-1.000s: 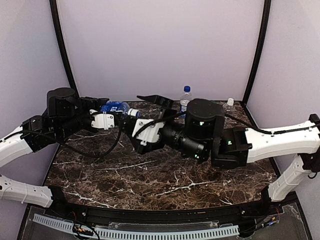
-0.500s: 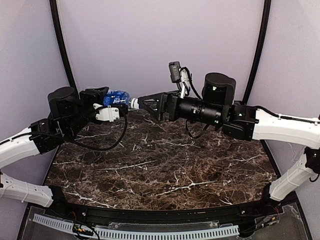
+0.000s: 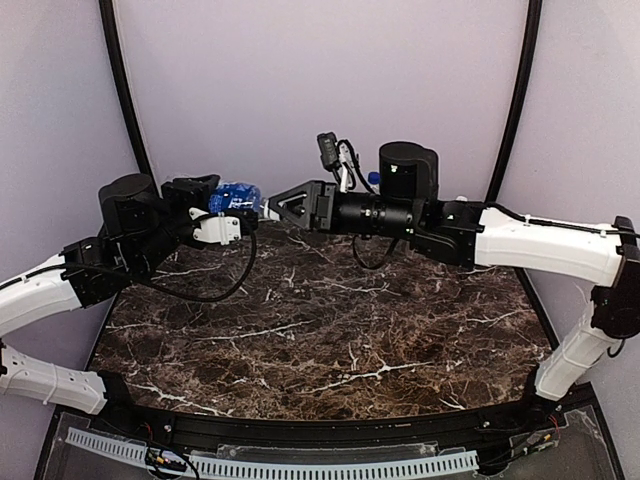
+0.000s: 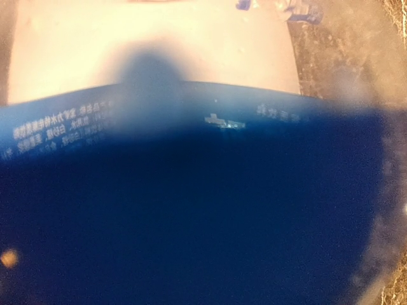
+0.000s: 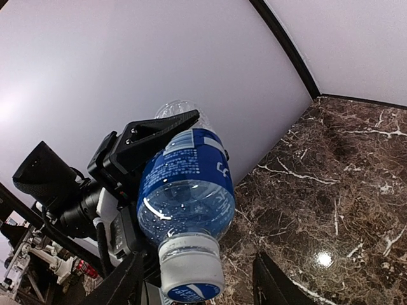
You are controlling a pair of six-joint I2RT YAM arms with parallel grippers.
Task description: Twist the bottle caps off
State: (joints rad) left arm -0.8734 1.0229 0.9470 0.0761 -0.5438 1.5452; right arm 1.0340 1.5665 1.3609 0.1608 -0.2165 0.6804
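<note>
Blue-labelled bottle [image 5: 184, 184], blurred, gripped by left pincer [image 3: 222, 205]; right pincer [image 3: 275, 207] open around cap [image 5: 191, 291].

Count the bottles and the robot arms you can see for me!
Bottles: 3 - blue-label bottle, blue-capped bottle, white-capped bottle; the last two are mostly hidden.
Robot arms: 2 - left arm, right arm.
Total: 5

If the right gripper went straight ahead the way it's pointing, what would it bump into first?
The white cap on the blue-labelled bottle. The right gripper points straight at it, a finger on either side, so the cap should come first, though how near is hard to judge.
</note>
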